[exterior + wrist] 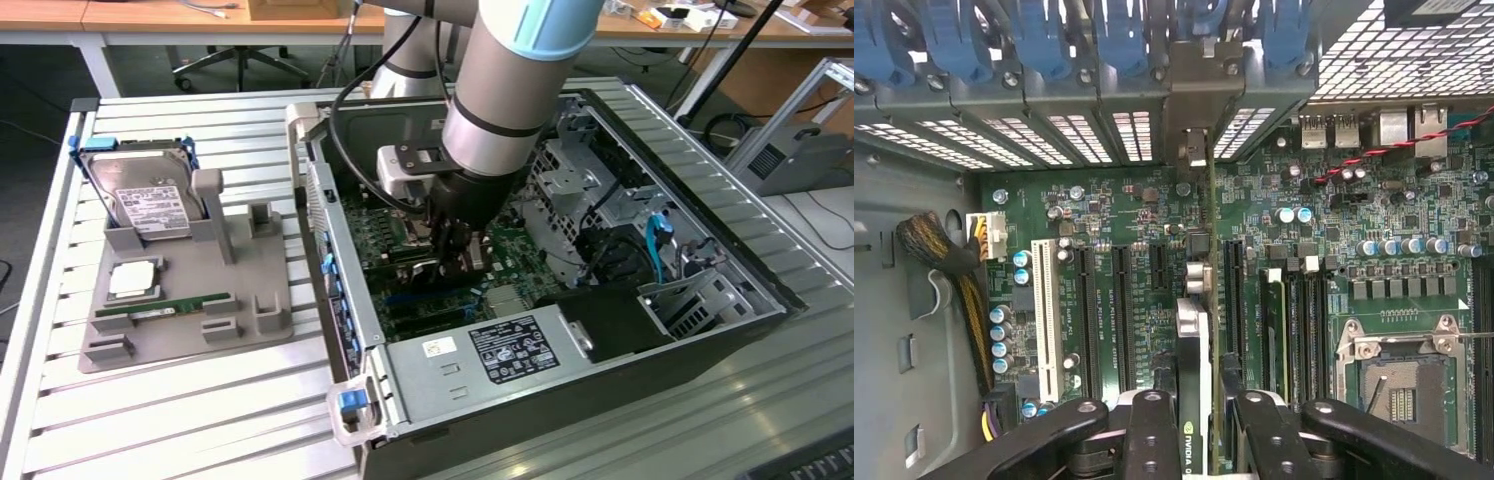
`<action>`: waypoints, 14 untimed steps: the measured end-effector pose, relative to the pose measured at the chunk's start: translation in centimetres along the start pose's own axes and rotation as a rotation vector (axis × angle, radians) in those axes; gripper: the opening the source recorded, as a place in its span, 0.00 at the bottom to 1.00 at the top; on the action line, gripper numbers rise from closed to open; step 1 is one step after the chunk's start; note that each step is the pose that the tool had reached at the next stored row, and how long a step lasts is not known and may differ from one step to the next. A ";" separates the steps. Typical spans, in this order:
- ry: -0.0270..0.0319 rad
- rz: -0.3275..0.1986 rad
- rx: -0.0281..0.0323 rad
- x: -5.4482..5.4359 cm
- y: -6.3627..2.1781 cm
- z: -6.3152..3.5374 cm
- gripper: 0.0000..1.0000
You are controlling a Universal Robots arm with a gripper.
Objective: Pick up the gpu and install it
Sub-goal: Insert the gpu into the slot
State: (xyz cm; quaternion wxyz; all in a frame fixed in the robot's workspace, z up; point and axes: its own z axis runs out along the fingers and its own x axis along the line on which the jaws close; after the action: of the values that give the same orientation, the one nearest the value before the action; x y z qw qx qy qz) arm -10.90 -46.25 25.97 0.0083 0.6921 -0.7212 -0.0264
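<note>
The gpu [1194, 330] shows edge-on in the wrist view, a thin card with a silver bracket [1194, 95] reaching the case's rear slot openings. My gripper [1199, 440] is shut on it, with black fingers [1152, 425] pressed on either face. The card stands upright over the green motherboard [1114, 200], between the long black expansion slots [1121, 310]. In the exterior view the gripper [451, 255] is low inside the open computer case [694, 330], with the gpu [467, 258] hanging just above the board. Whether the card sits in a slot I cannot tell.
A grey parts holder [187, 330] at the exterior view's left carries a hard drive [150, 200], a memory stick [160, 308] and a square chip [134, 280]. The power supply [501, 350] lies at the case's near end. Drive cages and cables [627, 230] crowd the case's right side.
</note>
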 end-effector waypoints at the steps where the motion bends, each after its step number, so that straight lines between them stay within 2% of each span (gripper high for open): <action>1: 0.0000 0.000 0.0000 0.0 0.00 0.00 0.27; 14: -0.0001 0.000 0.0000 0.0 0.00 0.01 0.27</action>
State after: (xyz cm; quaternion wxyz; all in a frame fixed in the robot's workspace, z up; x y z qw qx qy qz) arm -10.90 -46.25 25.96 0.0083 0.6921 -0.7212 -0.0264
